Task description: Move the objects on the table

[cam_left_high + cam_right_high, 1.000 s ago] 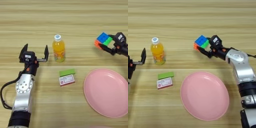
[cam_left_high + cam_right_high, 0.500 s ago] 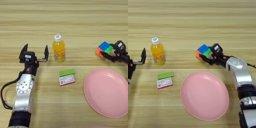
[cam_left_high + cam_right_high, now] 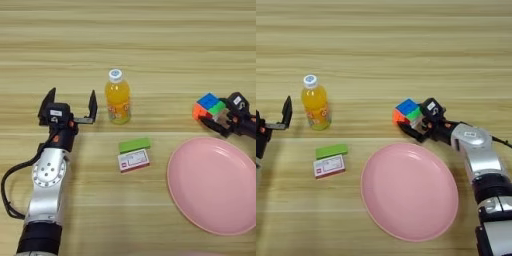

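My right gripper is opening around the multicolour puzzle cube, letting go of it just beyond the far rim of the large pink plate; whether the cube touches the table I cannot tell. On the left, my left gripper stands open with nothing between its fingers, a short way left of the upright orange-juice bottle. In front of the bottle lies the small green block, with the white-and-red box right against its near side.
The pink plate fills the near right of the table and runs to the right edge of the left eye view. My right forearm reaches in over the table along the plate's right side.
My right gripper has brought the cube toward me, from further back on the right down to the plate's far rim. The left arm, bottle, block and box have not moved.
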Available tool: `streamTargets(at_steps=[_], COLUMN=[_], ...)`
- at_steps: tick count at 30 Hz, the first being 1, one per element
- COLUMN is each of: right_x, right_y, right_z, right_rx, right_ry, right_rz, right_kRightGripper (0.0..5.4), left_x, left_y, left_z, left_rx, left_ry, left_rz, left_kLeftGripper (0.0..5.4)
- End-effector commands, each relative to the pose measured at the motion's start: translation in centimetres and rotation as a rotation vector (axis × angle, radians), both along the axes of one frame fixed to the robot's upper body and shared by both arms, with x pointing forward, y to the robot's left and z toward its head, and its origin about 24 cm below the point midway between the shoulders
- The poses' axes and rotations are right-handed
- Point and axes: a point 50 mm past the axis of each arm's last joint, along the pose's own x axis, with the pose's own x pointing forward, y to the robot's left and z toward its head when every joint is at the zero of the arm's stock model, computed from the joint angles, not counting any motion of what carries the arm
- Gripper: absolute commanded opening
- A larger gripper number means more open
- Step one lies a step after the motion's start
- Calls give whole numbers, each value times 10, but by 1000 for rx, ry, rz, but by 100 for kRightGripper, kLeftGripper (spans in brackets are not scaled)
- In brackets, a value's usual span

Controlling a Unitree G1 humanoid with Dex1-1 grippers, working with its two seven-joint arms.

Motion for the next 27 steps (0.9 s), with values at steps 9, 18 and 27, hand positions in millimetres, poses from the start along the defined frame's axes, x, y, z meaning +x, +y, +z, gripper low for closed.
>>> streamTargets(at_steps=[9,18,27], right_x=[5,-2,-5], right_y=[21,31,33], right_z=[76,84,85], right_rx=[208,251,260], right_ry=[-363,-401,-407], right_rz=[67,99,104], right_kRightGripper=[539,539,539], left_x=[2,-10,-19], left_y=[0,-4,-20], left_z=[-3,25,36], left_rx=[15,-88,-133], left_ry=[21,-168,-250], left_rz=[-7,-100,-238], left_kLeftGripper=[540,540,540])
